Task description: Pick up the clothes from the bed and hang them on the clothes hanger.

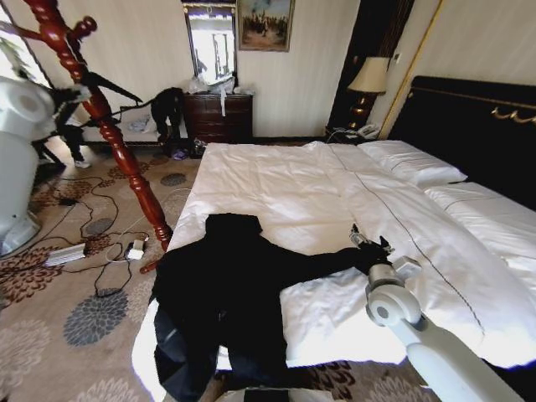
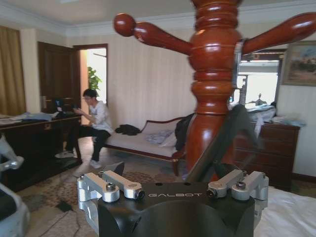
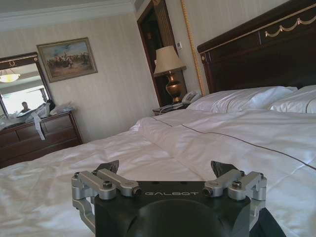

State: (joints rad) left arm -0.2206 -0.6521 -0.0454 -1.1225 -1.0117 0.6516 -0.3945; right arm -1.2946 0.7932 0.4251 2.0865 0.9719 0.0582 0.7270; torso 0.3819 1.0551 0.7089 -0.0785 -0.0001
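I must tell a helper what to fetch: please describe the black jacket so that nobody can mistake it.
On the wide white bed, look at the near corner. The jacket lies spread there, hanging over the edge: the sole black thing on the sheets.

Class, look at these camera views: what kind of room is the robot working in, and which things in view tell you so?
Most likely a hotel-style bedroom. A wide bed with white pillows and a dark headboard, a bedside lamp beside a telephone, and a dresser under a mirror all suggest it.

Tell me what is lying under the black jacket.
The black jacket lies on the bed's white duvet, its lower part hanging over the foot edge toward the carpet. Whatever else lies beneath it is covered.
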